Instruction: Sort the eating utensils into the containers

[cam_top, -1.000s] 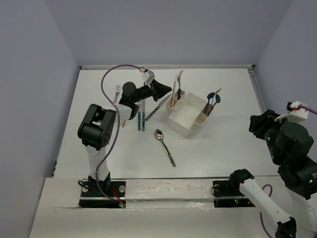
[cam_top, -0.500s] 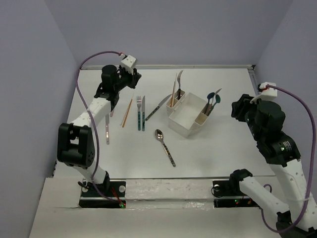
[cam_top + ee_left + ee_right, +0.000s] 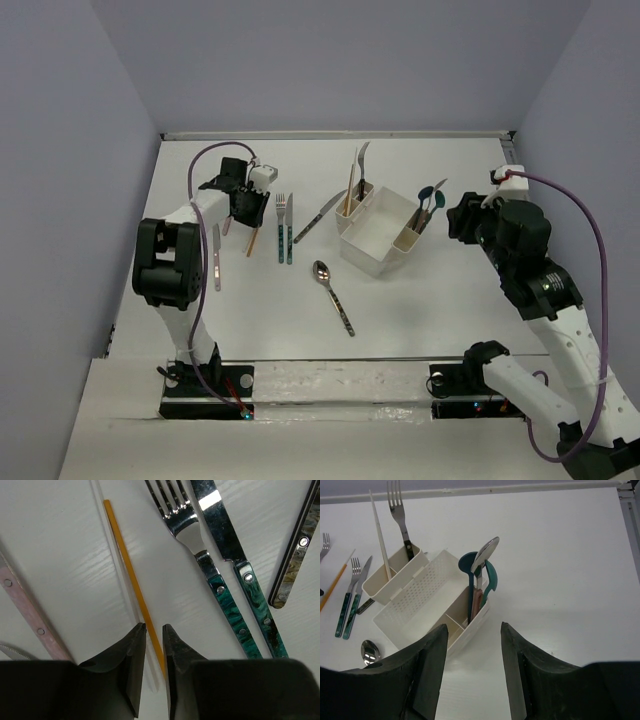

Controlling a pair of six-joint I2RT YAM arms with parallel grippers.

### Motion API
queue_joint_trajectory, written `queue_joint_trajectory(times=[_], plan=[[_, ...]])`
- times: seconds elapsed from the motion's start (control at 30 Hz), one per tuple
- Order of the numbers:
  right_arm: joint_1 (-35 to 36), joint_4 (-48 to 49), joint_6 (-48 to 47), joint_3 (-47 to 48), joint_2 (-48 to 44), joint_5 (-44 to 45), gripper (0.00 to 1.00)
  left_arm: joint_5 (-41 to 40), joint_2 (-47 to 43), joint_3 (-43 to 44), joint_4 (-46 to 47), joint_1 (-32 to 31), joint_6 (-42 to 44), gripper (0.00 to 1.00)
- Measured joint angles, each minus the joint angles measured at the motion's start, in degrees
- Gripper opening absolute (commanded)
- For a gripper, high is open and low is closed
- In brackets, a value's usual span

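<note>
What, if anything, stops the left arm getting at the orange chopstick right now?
Probably nothing, so yes. The left tool sits right over the middle of the chopstick, its fingers slightly apart on either side of it. The pink handle and the fork lie clear to the sides.

The chopstick is plain orange; the fork and the knife beside it have marbled teal handles — a second knife has a dark, mottled handle. One handle is pale pink. The caddy is white, a spoon in it teal.
</note>
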Motion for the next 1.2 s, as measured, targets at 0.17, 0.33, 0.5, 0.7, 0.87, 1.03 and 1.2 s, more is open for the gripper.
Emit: queue_joint_trajectory(times=[0.17, 0.33, 0.5, 0.7, 0.87, 1.03, 1.2], plan=[[0.0, 0.6, 0.0, -1.8, -1.6, -0.2, 0.53, -0.8, 1.0, 0.2, -1.2, 0.0, -0.1, 0.29], [0.0, 0.8, -0.6, -2.3, -2.9, -0.2, 0.53, -1.5, 2.6, 0.6, -1.2, 0.1, -0.1, 0.29], [0.0, 1.1, -0.9, -2.6, -3.5, -0.1, 0.53, -1.9, 3.1, 0.6, -1.4, 0.5, 0.0, 0.29], [0.0, 1.5, -0.9, -2.8, -1.5, -0.4, 0.53, -2.3, 3.6, 0.6, -1.2, 1.3, 0.3, 0.29], [0.0, 1.6, -0.9, -2.8, 0.9, -1.1, 0.53, -2.3, 4.5, 0.6, -1.1, 2.0, 0.3, 0.29], [0.0, 1.6, -1.0, -2.8, 0.6, -1.4, 0.53, -2.3, 4.7, 0.6, -0.7, 2.0, 0.3, 0.29], [0.0, 1.6, -1.0, -2.8, -1.4, -1.3, 0.53, -2.3, 5.1, 1.0, -0.5, 2.0, 0.3, 0.29]])
